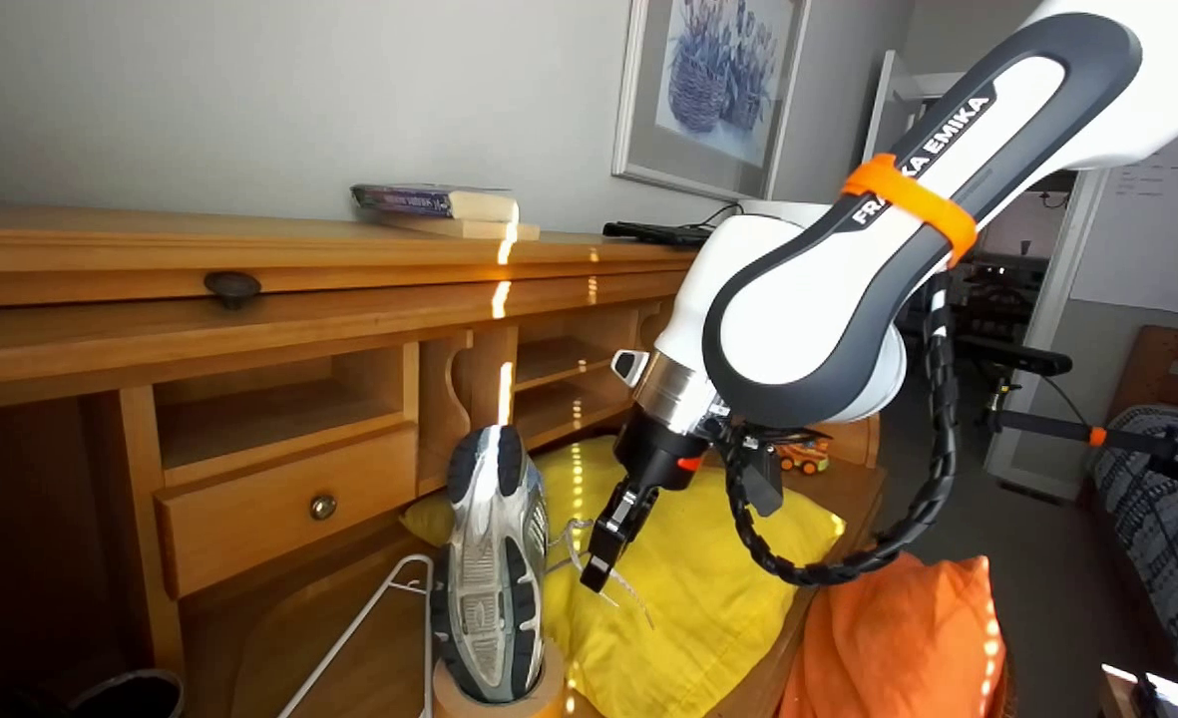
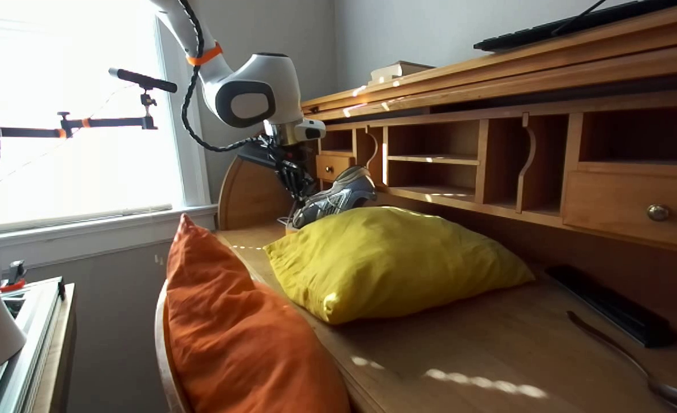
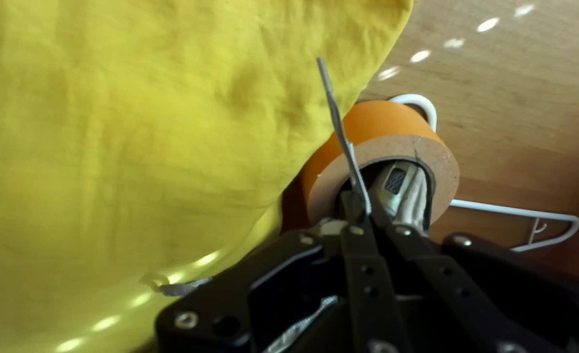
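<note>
The tool (image 1: 596,576) is pinched closed, apparently on a lace (image 3: 335,115); just beside it stands the shoe (image 1: 489,568), lower end in the tape roll (image 3: 385,118), long axis steep, leaning away toward the back edge of the desk (image 2: 458,350).

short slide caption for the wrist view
Wrist view: gripper shut on a shoelace, near a yellow pillow and a shoe set in an orange ring.
</note>
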You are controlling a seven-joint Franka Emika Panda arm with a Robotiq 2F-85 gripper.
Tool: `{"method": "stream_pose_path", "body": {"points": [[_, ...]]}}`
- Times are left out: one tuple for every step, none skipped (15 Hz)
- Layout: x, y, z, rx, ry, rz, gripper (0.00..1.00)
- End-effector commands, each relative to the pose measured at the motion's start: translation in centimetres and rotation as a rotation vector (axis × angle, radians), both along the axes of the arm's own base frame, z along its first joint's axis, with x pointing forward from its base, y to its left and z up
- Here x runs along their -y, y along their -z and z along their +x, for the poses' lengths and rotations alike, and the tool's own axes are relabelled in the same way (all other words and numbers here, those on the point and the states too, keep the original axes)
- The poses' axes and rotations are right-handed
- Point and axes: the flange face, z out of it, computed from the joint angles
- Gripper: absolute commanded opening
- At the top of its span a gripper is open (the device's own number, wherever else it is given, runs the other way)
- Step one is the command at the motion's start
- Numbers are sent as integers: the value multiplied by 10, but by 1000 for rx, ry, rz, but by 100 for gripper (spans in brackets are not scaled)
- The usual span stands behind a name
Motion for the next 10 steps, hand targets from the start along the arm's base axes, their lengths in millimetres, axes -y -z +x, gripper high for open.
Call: {"method": "stream_pose_path", "body": {"points": [[7,-20,-6,-25,-21,10,1],[9,-24,-6,-27,-26,10,1],[12,-28,-6,-26,-27,9,1],[14,-32,-6,-27,-28,9,1],[17,-36,-5,-23,-28,6,1],[18,-40,-5,-17,-33,4,1],[19,-44,-4,-11,-37,0,1],[20,-48,-3,1,-42,-5,1],[20,-52,-2,7,-49,-5,1],[19,-57,-2,20,-57,-8,1]]}}
